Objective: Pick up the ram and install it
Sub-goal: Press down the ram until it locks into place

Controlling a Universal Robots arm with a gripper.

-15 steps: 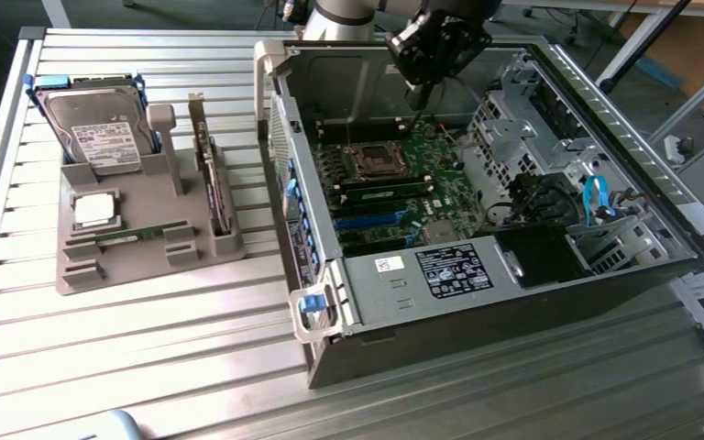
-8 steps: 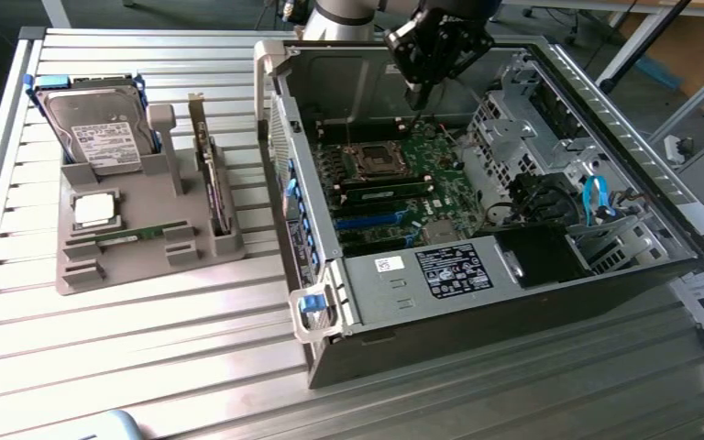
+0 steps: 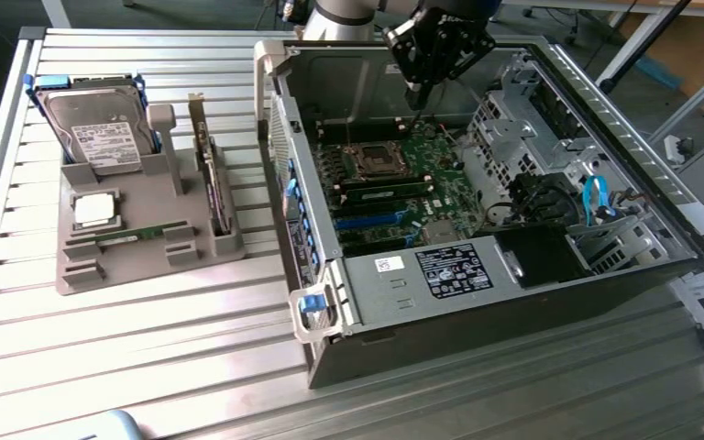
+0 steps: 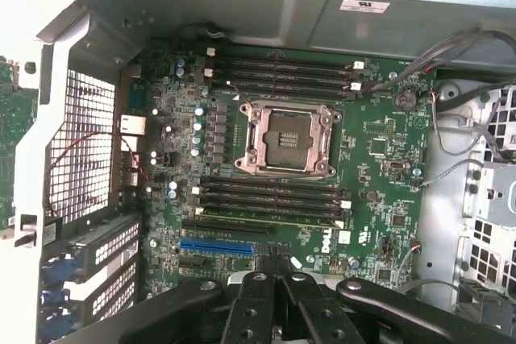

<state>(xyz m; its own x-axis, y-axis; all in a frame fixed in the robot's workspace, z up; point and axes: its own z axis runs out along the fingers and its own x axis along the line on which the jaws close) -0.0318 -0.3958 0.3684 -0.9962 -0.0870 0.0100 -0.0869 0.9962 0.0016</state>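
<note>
Open computer case [image 3: 499, 275] across the center and right of the exterior view, lying on its side on a slatted metal table [image 3: 144, 348]. Inside, green motherboard [image 3: 407, 183] with empty processor socket [image 4: 284, 138] and rows of dark memory slots [image 4: 274, 199] either side of it in the wrist view. Grey parts holder [image 3: 132, 247] at middle left, carrying a hard drive [image 3: 102, 133], an upright expansion card [image 3: 212, 174] and a square silver chip [image 3: 95, 209]. The ram [image 3: 132, 236] lying flat near the holder's lower edge (long axis roughly left-right in the frame, slightly tilted). Gripper [image 3: 416, 89] at upper center, over the case, fingers [image 4: 260, 312] pressed together, holding nothing.
</note>
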